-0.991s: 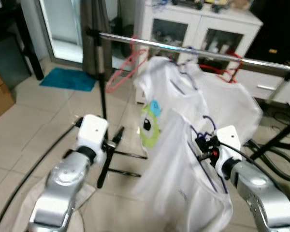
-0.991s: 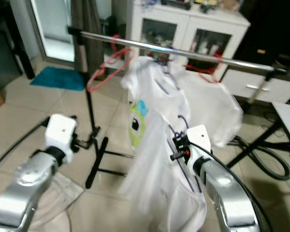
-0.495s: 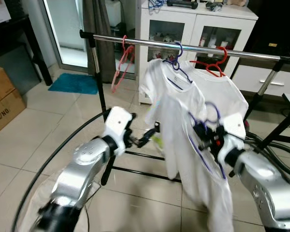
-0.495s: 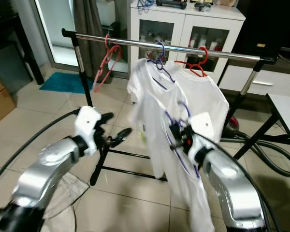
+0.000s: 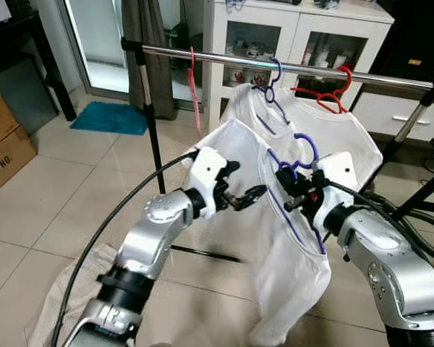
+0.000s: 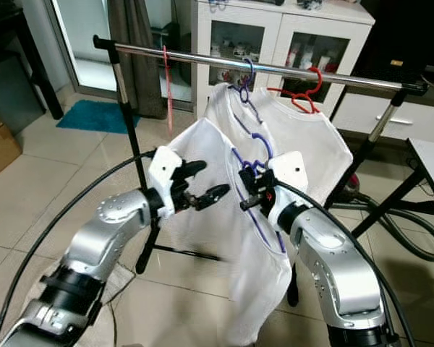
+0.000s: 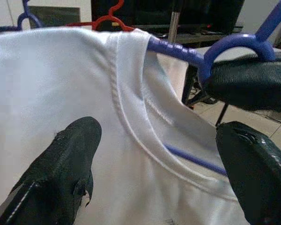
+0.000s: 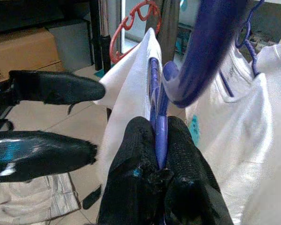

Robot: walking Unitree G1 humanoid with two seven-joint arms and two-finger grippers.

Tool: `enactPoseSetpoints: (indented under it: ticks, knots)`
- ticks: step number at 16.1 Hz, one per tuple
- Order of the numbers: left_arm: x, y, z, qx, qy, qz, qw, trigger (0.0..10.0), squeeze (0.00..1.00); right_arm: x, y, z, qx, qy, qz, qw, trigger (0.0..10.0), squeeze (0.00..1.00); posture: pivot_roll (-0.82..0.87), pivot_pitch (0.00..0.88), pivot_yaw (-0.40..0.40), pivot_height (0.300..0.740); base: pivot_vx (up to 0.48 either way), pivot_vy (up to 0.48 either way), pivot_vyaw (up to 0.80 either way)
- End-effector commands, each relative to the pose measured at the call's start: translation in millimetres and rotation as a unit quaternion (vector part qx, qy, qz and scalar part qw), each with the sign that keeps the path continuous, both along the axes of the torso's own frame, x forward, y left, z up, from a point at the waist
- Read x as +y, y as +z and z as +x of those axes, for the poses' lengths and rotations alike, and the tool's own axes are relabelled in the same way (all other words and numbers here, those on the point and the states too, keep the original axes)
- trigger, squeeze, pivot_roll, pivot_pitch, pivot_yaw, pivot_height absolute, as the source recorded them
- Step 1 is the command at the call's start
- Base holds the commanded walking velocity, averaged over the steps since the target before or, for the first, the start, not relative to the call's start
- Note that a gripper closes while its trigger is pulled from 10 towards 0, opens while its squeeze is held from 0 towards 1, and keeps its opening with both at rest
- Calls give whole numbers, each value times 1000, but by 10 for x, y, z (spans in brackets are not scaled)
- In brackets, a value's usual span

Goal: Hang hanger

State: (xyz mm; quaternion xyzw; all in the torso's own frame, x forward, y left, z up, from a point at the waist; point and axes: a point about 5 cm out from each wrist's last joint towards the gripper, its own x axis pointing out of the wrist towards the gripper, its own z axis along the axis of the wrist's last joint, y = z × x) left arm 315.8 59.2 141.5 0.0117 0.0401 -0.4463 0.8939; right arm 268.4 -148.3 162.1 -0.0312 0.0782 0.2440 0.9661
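the clothes rail point(image 5: 289, 67) ran across the 12 o'clock part of the head views, higher and nearer than half a second earlier, which read mostly as the camera having shifted; a hung white shirt point(image 5: 340, 137) on its own blue hanger point(image 5: 273, 81) sat on the bar beside a red hanger point(image 5: 331, 90) at 1 o'clock and a pink hanger point(image 5: 194, 87) at 11 o'clock; the carried white shirt point(image 5: 289, 253) had risen since then, its collar now just below the bar, so the lift seemed well along and hooking over the rail was probably what remained; the purple-blue hanger point(image 8: 196, 51) inside that shirt stood with its hook up but not yet on the bar; the left claw point(image 5: 240, 197) had come in from 9 o'clock to just beside the shirt's shoulder, its two fingers point(image 7: 68, 164) spread wide on either side of the collar and gripping nothing; the right claw point(image 8: 158, 154), at 3 o'clock of the collar, was clamped tight on the hanger's neck just under the hook.
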Motion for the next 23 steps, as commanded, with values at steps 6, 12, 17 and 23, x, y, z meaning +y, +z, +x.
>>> enactPoseSetpoints:
  ticks: [6,12,17,23]
  knots:
    - [22,23,230,-36,69,21,997,0,0,76,134,-2,-19,17,3,1000,10000,0,42,0,-29,740,0,0,0]
    - [21,-30,252,-41,72,20,996,0,0,89,137,7,-18,20,4,1000,10000,0,44,0,-37,740,0,0,0]
    - [45,-40,276,-43,78,17,996,0,0,101,149,8,-20,30,4,999,10000,0,46,0,-42,740,0,0,0]
    - [150,-24,359,-44,103,22,994,0,0,117,163,-16,-21,44,3,999,10000,0,44,0,-42,740,0,0,0]
